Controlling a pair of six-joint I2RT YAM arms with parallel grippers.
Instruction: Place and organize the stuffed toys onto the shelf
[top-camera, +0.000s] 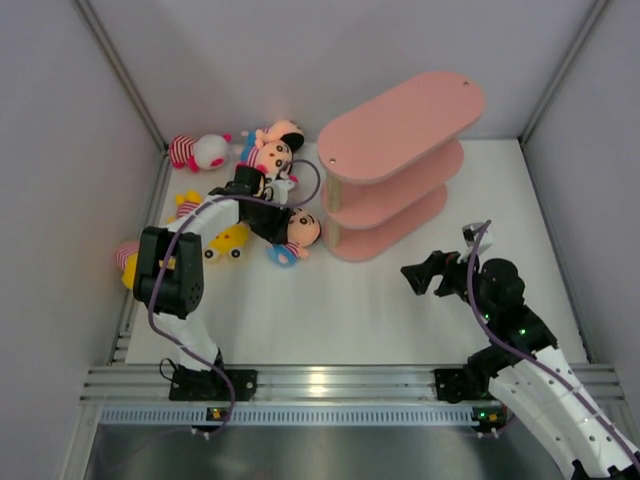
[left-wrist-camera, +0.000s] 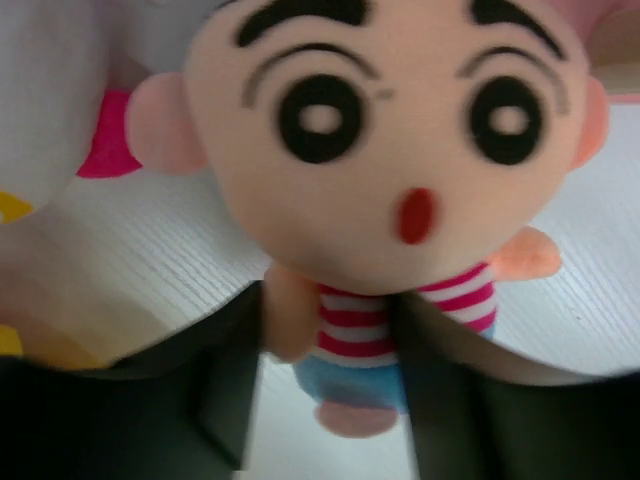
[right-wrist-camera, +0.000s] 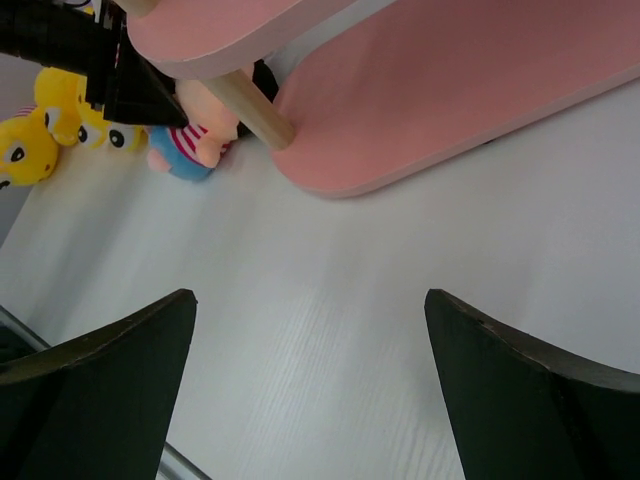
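A peach-faced stuffed toy in a striped shirt and blue shorts lies on the table just left of the pink shelf. My left gripper straddles its small body. One finger presses against the toy's arm and the other against its striped shirt. The same toy shows in the right wrist view beside a shelf post. My right gripper hangs open over bare table, right of the shelf's low end. All three boards of the shelf that I can see are bare.
More stuffed toys lie at the back left: a white-faced one, a pair near the wall, yellow ones by my left arm, and one at the table's left edge. Grey walls close in three sides.
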